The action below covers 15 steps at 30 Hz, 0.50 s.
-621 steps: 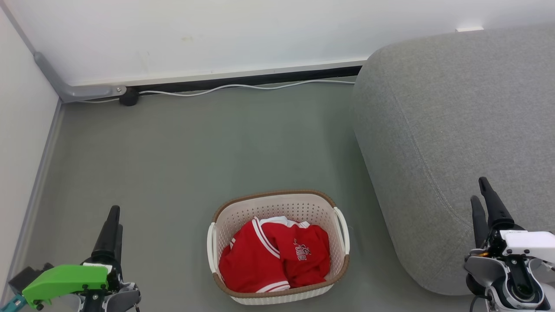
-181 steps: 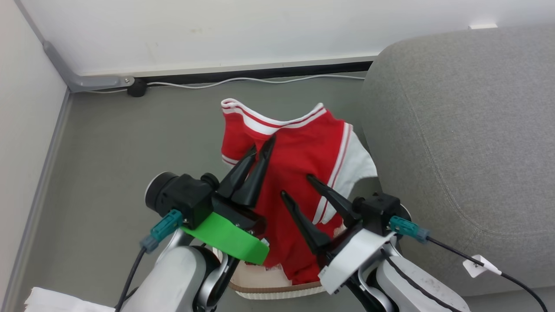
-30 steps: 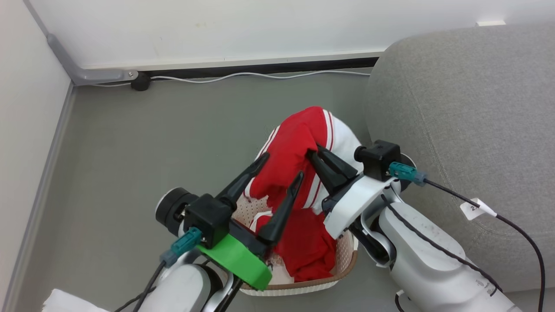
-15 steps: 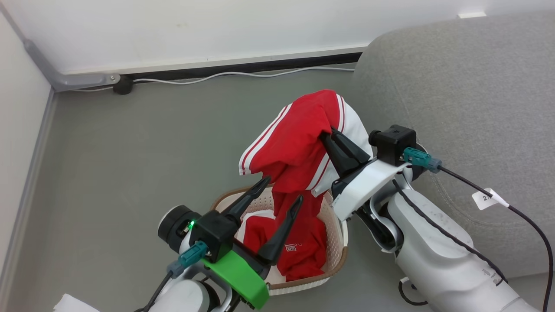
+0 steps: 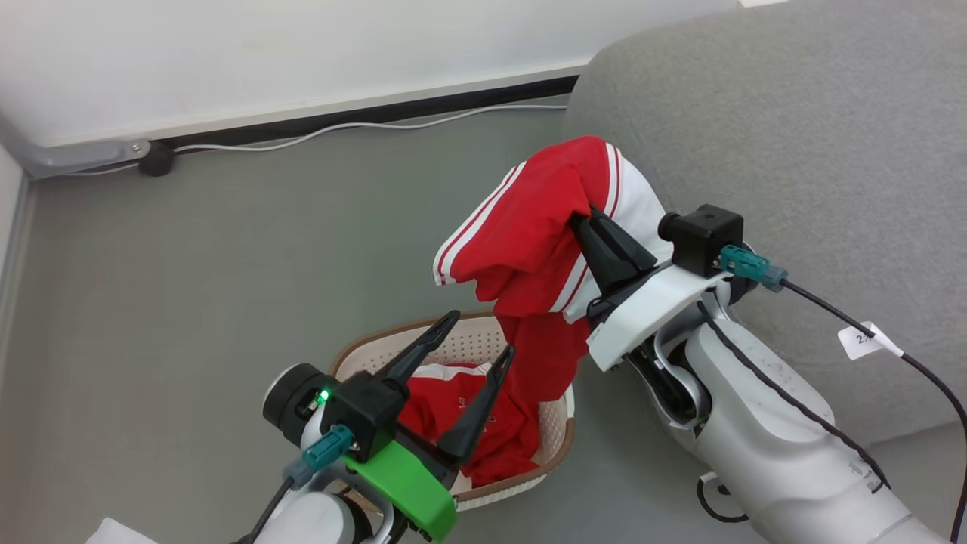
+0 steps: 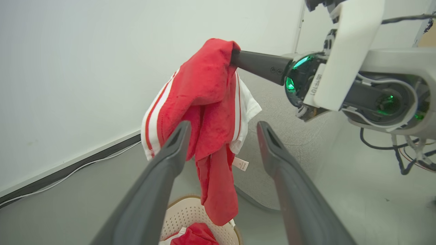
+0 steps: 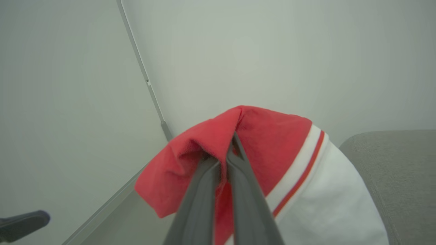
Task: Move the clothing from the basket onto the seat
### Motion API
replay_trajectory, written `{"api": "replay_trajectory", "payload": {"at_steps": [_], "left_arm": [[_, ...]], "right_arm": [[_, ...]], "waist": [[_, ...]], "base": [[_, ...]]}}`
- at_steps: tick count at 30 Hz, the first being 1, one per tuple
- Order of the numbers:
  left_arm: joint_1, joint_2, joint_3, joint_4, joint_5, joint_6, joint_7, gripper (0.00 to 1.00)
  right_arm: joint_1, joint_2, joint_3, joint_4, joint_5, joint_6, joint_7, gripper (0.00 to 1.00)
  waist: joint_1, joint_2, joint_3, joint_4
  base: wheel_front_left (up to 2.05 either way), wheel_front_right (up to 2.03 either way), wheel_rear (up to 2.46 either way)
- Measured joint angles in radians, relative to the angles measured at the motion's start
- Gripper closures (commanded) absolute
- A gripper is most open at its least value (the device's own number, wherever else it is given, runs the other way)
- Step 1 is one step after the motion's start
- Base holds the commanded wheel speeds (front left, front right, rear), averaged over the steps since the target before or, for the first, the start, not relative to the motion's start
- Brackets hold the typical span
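A red garment (image 5: 529,242) with white stripes and a white panel hangs bunched from the pinched right gripper (image 5: 582,221), its tail dangling over the cream, brown-rimmed basket (image 5: 472,346); a second red garment (image 5: 430,412) lies crumpled inside; the grey seat (image 5: 793,136) stands just beside.

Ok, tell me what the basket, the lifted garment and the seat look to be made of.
The basket looks like matte cream plastic, going by its stiff perforated wall; its brown rim has a woven look. The garment is soft fabric, perhaps knit, hanging in limp folds. The seat is grey textile upholstery, probably padded, with a fine weave.
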Motion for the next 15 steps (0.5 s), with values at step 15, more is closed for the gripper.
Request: {"api": "replay_trajectory", "payload": {"at_steps": [15], "left_arm": [[-0.002,0.017,0.011,-0.03,0.01,0.008,0.001,0.0]], "right_arm": [[-0.016,-0.015,-0.092,-0.042,0.0,-0.018,-0.002,1.0]], "waist": [[0.0,0.0,0.059,-0.123]], "base": [[0.0,0.0,0.0]]}}
